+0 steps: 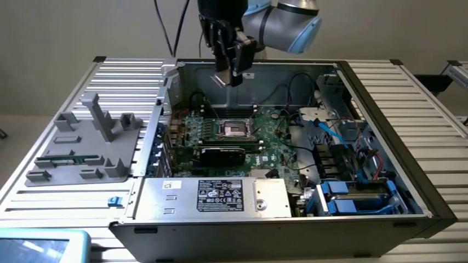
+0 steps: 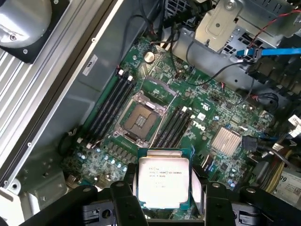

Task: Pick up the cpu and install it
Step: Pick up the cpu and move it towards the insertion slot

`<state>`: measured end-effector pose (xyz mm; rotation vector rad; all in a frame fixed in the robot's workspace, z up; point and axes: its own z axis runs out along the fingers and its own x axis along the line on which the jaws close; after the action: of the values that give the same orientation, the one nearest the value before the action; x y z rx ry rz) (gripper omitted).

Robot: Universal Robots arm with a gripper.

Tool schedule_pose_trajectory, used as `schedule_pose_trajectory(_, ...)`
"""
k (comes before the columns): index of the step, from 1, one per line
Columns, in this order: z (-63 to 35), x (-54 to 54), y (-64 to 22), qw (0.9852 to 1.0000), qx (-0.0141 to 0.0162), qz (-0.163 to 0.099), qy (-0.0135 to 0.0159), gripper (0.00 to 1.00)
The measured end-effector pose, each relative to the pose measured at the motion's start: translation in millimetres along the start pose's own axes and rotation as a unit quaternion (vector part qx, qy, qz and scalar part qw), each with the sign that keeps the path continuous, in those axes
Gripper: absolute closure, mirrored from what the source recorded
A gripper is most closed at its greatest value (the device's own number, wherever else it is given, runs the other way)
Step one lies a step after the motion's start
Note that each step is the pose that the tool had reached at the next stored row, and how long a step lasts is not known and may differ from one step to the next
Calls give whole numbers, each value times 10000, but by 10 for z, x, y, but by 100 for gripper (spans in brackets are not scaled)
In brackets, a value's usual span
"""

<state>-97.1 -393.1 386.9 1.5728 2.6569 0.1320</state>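
My gripper [image 1: 228, 78] hangs high over the open computer case, shut on the cpu [image 2: 163, 181], a flat silvery square chip with a thin rim that sits between the black fingers [image 2: 123, 200]. In the exterior view the cpu [image 1: 221, 80] shows as a pale tilted edge at the fingertips. Below lies the green motherboard [image 2: 207, 108] with its dark square socket [image 2: 139, 117], metal frame open and nothing in it. The socket [image 1: 235, 129] is well beneath the gripper, slightly toward the case's front.
Memory slots [image 2: 109, 109] flank the socket. A finned heatsink [image 2: 227, 141], black cables and a blue cable [image 2: 277, 52] crowd the board. A grey fixture tray [image 1: 80, 148] holding a green memory stick [image 1: 67, 161] sits at the exterior view's left. The power supply [image 1: 212, 197] lies near the front.
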Motion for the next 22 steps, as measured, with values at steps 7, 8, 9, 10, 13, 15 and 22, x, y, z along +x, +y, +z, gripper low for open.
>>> schedule_pose_trajectory(7, 12, 0, -1, 9986, 0, 525, -53, 46)
schedule_pose_trajectory(8, 15, 0, -2, 9982, 1, 602, -60, 46)
schedule_pose_trajectory(9, 17, 0, -2, 9977, 0, 676, -68, 46)
schedule_pose_trajectory(10, 19, 0, -2, 9972, 0, 749, -75, 46)
schedule_pose_trajectory(13, 24, 0, -2, 9953, 0, 969, -96, 46)
schedule_pose_trajectory(15, 28, 0, -3, 9938, 0, 1105, -110, 46)
schedule_pose_trajectory(22, 38, 0, -4, 9870, 0, 1597, -158, 46)
